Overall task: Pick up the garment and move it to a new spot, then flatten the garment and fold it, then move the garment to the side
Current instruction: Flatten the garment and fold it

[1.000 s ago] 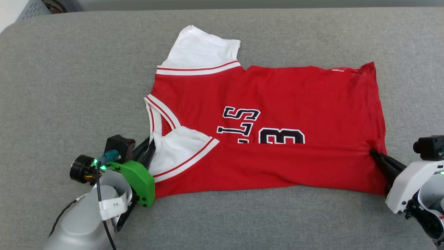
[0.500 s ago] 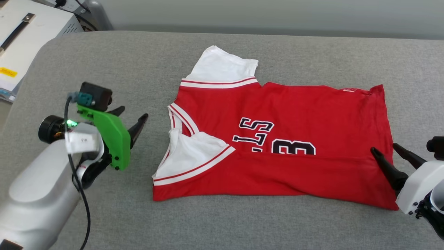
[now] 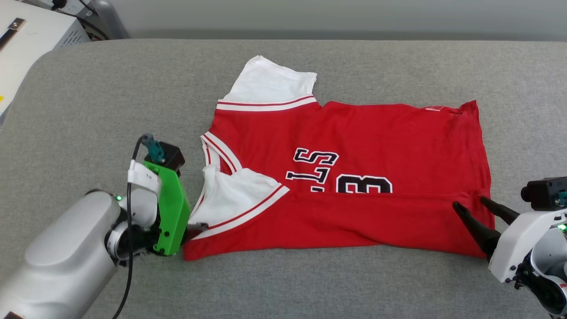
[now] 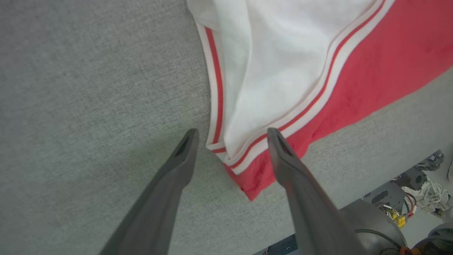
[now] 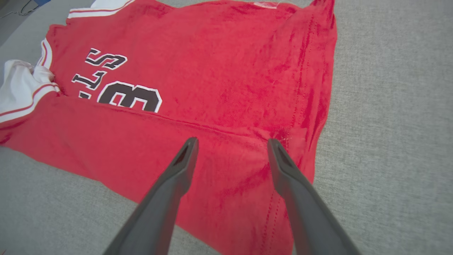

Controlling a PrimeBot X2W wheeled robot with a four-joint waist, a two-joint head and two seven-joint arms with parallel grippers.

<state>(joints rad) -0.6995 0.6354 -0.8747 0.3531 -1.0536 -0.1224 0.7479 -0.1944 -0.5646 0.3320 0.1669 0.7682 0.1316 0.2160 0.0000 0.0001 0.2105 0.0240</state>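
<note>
1. Both grippers have just let go: a second ago each was pinched on an end of the folded-over near edge of the shirt (image 3: pixel 354 164); now both stand spread wide with nothing between the fingers.
2. The left gripper (image 4: pixel 231 136) swung out to the side half a second ago and is now back low at the shirt's near-left corner, its fingers straddling the striped sleeve trim – poised, not gripping.
3. The right gripper (image 5: pixel 231 143) has drawn back a little and hovers over the near-right corner by the hem.
4. My reading: the first lengthwise fold is laid – the near strip covers the lower half of the black lettering and the "3". The far sleeve (image 3: pixel 270 82) is not yet tucked in, so more folding and the move aside remain.
5. The shirt lies flat, neck toward the robot's left, in the middle of a grey fabric cushion (image 3: pixel 110 97).
6. Beyond the cushion's far left corner sits pale equipment (image 3: pixel 31 40); a plain wall (image 3: pixel 336 15) runs behind.
</note>
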